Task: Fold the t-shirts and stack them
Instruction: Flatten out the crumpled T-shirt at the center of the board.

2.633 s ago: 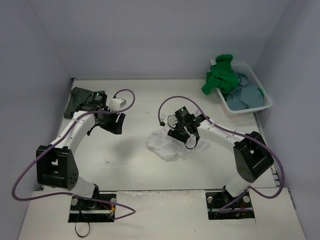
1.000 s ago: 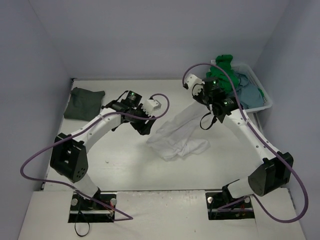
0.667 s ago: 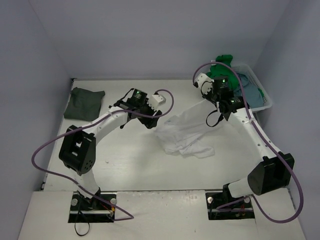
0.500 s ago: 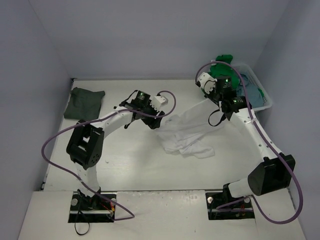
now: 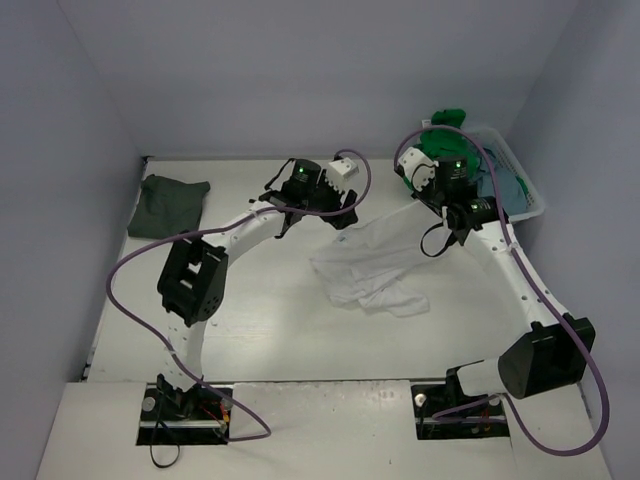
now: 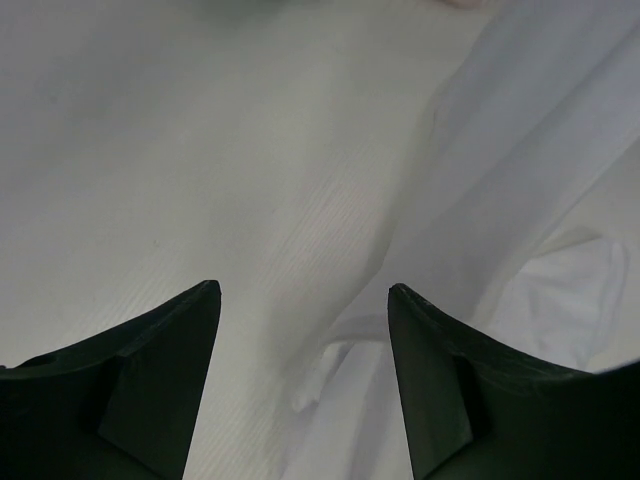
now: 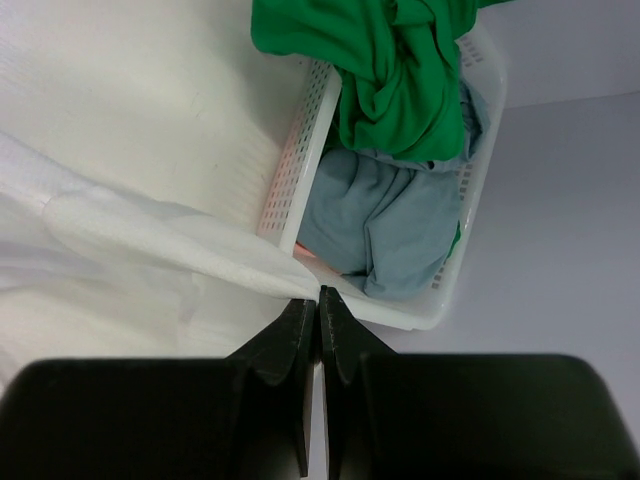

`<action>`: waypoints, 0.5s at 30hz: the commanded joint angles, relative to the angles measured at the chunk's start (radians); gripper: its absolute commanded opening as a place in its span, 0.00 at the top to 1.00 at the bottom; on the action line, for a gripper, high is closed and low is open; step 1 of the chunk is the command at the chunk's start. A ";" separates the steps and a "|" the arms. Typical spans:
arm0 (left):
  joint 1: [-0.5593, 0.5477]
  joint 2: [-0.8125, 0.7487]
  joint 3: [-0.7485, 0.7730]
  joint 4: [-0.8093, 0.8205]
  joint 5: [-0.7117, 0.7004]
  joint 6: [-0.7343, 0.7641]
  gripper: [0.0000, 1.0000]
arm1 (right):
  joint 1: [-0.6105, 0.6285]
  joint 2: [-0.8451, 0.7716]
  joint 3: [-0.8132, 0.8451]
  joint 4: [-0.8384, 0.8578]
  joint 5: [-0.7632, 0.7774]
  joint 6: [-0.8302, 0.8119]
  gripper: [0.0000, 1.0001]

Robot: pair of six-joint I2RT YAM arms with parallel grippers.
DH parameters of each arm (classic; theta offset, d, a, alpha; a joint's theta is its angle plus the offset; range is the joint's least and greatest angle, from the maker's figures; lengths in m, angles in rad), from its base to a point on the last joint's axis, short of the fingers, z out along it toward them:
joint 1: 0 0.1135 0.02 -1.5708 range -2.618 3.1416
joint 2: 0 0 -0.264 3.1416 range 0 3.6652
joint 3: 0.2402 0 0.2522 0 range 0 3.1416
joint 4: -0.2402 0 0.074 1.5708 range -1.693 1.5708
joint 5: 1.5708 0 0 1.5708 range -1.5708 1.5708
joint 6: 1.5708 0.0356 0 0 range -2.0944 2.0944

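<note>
Grey shirt [image 5: 168, 205] folded, table's [image 5: 250, 310] far-left corner. Right gripper [image 7: 318, 295] clamps white shirt [image 5: 375, 262]; left gripper [image 6: 303, 290] released. Green shirt [image 7: 390, 70], blue shirt [image 7: 385, 215] unfolded in basket [image 7: 295, 170].

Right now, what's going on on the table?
The right arm's fingers are shut on an edge of the white t-shirt, holding it lifted near the basket while the rest trails on the table. The left arm's fingers hang open over the same shirt, gripping nothing. A dark grey t-shirt lies at the far left corner. The green t-shirt and blue-grey t-shirt sit in the basket.
</note>
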 commanded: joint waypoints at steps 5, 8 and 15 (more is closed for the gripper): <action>-0.048 -0.081 0.065 0.078 0.088 -0.080 0.38 | -0.019 -0.055 -0.006 0.034 -0.022 0.010 1.00; -0.071 -0.095 0.048 0.067 0.110 -0.072 0.38 | -0.025 -0.055 -0.002 0.032 -0.028 0.011 1.00; -0.082 -0.136 0.028 0.077 0.110 -0.074 0.38 | -0.027 -0.045 -0.011 0.032 -0.043 0.023 1.00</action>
